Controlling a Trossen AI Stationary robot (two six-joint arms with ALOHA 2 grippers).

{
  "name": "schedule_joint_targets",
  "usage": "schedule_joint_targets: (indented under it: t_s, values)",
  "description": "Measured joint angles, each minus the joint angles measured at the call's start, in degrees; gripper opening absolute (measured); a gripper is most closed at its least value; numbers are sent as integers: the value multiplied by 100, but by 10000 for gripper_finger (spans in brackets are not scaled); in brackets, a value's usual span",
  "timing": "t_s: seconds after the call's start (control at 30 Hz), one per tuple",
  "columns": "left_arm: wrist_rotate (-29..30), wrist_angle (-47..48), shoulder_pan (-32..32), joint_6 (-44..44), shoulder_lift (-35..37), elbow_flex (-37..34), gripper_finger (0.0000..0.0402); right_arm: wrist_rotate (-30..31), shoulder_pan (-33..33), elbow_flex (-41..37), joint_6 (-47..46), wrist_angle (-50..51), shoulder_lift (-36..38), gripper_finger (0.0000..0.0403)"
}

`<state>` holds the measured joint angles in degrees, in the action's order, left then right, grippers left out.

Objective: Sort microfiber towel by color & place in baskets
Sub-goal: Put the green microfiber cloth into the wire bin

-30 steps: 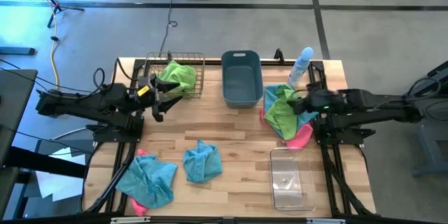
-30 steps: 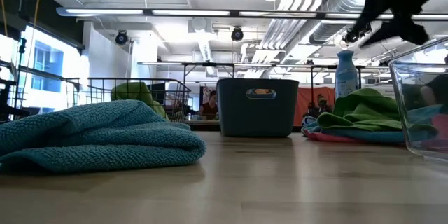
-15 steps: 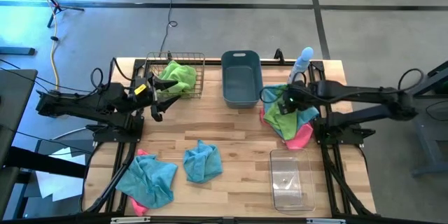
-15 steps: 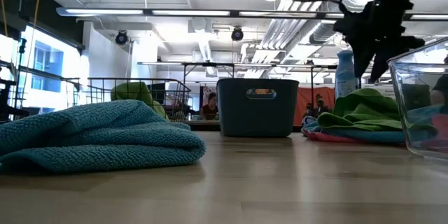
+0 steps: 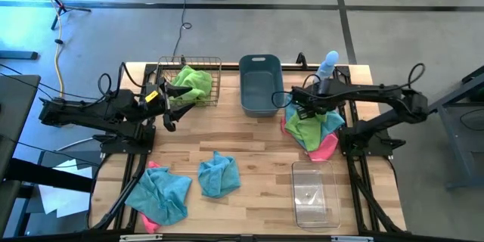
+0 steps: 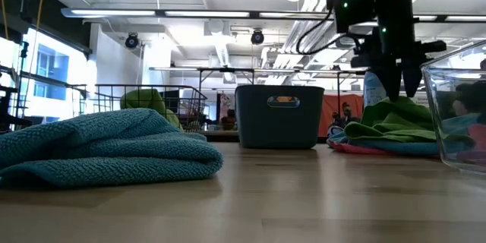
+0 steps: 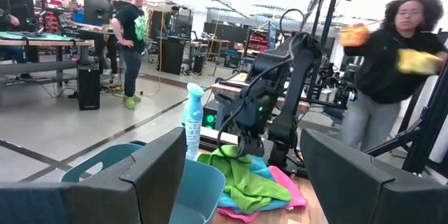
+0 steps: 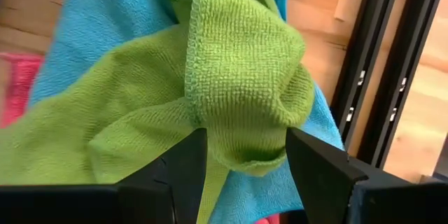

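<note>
On the table's right lies a pile of towels: lime green (image 5: 304, 125) on top, light blue (image 5: 330, 123) and pink (image 5: 325, 148) beneath. My right gripper (image 5: 299, 110) is open and points down over the green one (image 8: 245, 105), with a raised fold between its fingers. It also shows in the low view (image 6: 396, 91). My left gripper (image 5: 172, 110) hangs open and empty by the near side of the wire basket (image 5: 214, 83), which holds another green towel (image 5: 190, 83). The slate-blue tub (image 5: 261, 83) and the clear bin (image 5: 314, 193) hold no towel. My right gripper comes at the green towel from above, pointing down, with one finger (image 8: 175, 175) on each side of a raised fold (image 8: 241, 136) near the pile's far left part. Whether the fingers touch the cloth, I cannot tell.
A light blue towel (image 5: 219, 174) lies near the table's middle front. Another blue one over a pink one (image 5: 160, 193) lies at the near left corner. A pale blue spray bottle (image 5: 327, 66) stands at the far edge beside the pile. People stand in the room beyond.
My right gripper has moved toward the table's left and come down from high above the pile, until its open fingers are at the green towel. The towels have not moved, and the left arm has kept still.
</note>
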<state>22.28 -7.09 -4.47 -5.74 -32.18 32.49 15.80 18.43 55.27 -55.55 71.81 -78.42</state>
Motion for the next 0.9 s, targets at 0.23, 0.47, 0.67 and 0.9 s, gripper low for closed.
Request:
schedule_joint_targets:
  t_s: [0.23,0.47,0.67,0.9]
  values:
    - [-2,-2,2,2,0,0,268,219,72,-23,314,-278,-261,191]
    - [-2,-4,0,0,0,0,268,473,336,-23,502,-520,-270,188]
    - [-2,-7,1,0,0,0,268,478,532,-27,950,-615,-297,101]
    - [0,-213,1,0,-2,0,268,411,422,-9,1209,-534,-211,8]
